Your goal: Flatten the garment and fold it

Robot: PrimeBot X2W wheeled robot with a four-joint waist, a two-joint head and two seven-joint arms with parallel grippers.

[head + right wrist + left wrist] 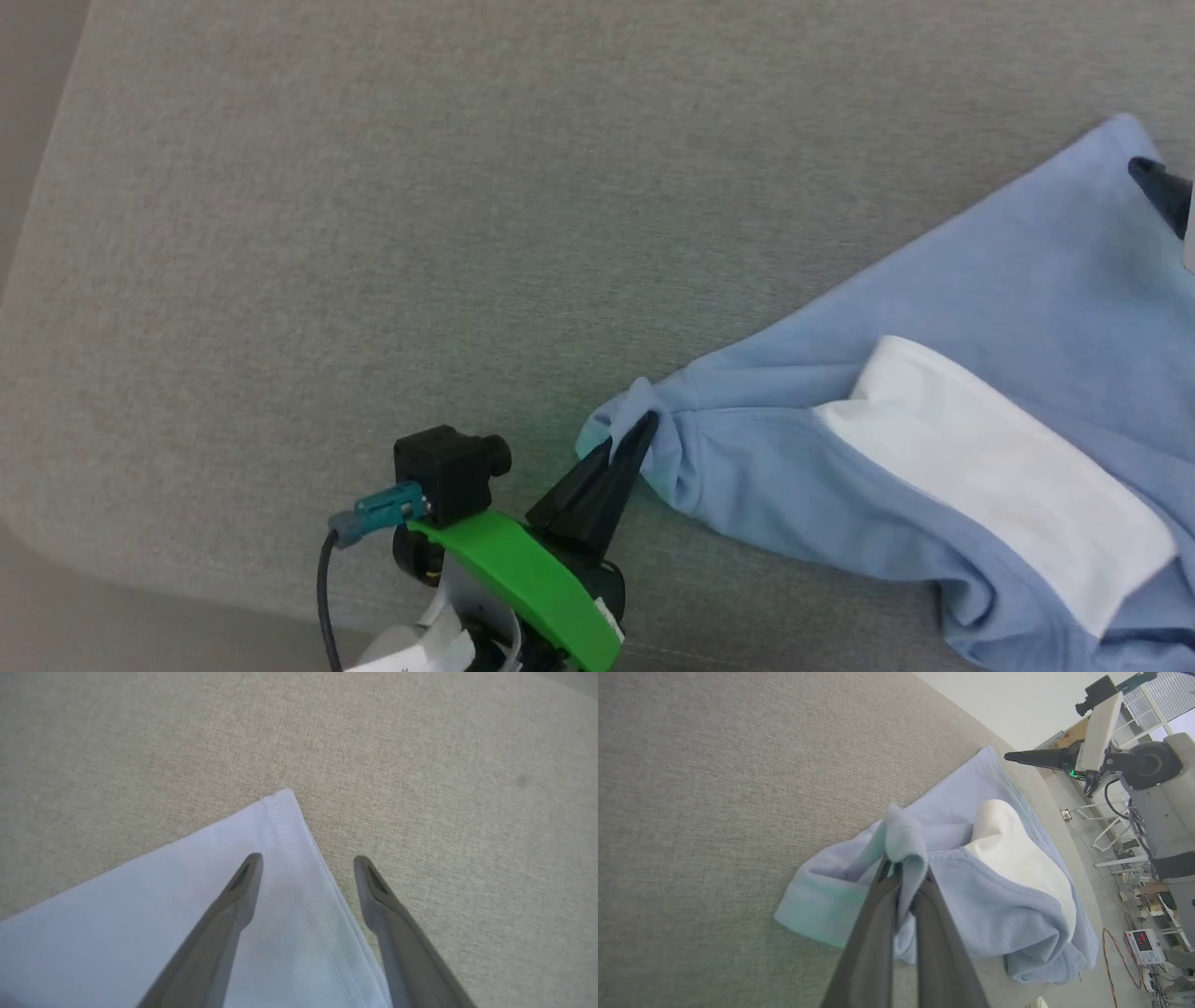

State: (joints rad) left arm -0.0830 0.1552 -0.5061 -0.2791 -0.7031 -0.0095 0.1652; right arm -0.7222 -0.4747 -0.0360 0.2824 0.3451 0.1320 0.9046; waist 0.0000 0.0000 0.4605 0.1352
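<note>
From the head camera, one garment [1027, 308], light blue with one white patch [990, 467] showing, is lying rumpled on the grey cloth surface [373, 233] toward the right, and the left gripper [627, 443] is pinching its bunched left end. At the left wrist, the two fingers are clamping tight on a fold of blue fabric standing up between them. At the right wrist, the right gripper [308, 863] is hanging spread wide over a flat stitched corner, gripping nothing
</note>
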